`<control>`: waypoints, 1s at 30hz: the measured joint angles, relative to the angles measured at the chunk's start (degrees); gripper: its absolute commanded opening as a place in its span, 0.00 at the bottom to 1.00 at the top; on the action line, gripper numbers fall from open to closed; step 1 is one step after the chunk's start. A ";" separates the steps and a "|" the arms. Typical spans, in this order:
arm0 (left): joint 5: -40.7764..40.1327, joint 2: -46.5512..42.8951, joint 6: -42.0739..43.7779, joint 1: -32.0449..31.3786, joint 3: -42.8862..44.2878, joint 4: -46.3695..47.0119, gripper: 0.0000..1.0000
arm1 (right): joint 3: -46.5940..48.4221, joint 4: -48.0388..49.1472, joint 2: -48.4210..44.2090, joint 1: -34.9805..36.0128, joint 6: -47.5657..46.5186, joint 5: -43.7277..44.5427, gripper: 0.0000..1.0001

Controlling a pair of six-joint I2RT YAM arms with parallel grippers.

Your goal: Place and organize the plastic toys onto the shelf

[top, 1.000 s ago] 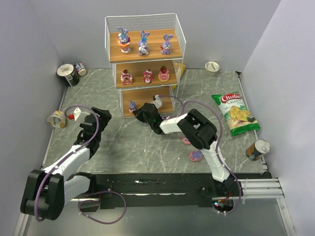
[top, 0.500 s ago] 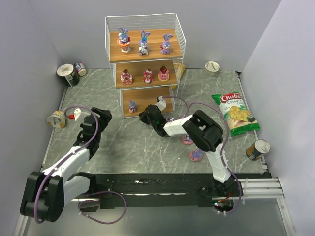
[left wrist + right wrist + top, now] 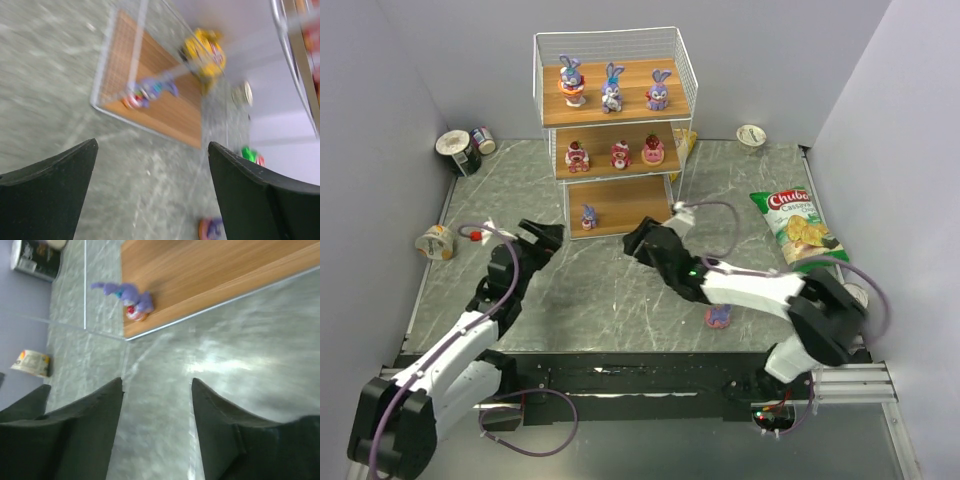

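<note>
The shelf (image 3: 549, 124) stands at the back. Three purple-blue bunnies (image 3: 612, 86) are on its top board and three pink-red figures (image 3: 620, 154) on the middle one. One tiny purple toy (image 3: 588, 216) (image 3: 131, 297) (image 3: 147, 92) stands on the bottom board. Another toy (image 3: 718, 318) (image 3: 212, 229) lies on the table beside my right arm. My right gripper (image 3: 636, 240) (image 3: 157, 381) is open and empty over the table, just in front of the bottom board. My left gripper (image 3: 546, 238) (image 3: 152, 145) is open wide and empty, left of the shelf's front.
Two cans (image 3: 458, 150) lie at the back left and a tipped cup (image 3: 435, 242) at the left edge. A chip bag (image 3: 800, 230) and a can (image 3: 848, 297) are on the right. A yellow packet (image 3: 682, 143) (image 3: 204, 50) sits behind the shelf, and a cup (image 3: 751, 134) stands at the back.
My right gripper has backed out from the bottom board toward the near right and opened, leaving the tiny purple toy there. My left gripper moved right toward the shelf and opened wider.
</note>
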 measured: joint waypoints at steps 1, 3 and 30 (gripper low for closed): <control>0.11 -0.02 -0.02 -1.75 0.00 0.09 0.97 | -1.20 -2.78 -3.52 -0.04 0.13 1.09 0.81; -0.35 1.05 0.04 -7.37 0.59 0.20 0.97 | -3.52 -8.72 -10.91 -0.22 0.37 3.06 0.85; -10.88 68.94 23.06 -49.35 48.33 5.22 0.99 | -10.88 -54.10 -67.23 -7.56 -7.56 7.61 0.89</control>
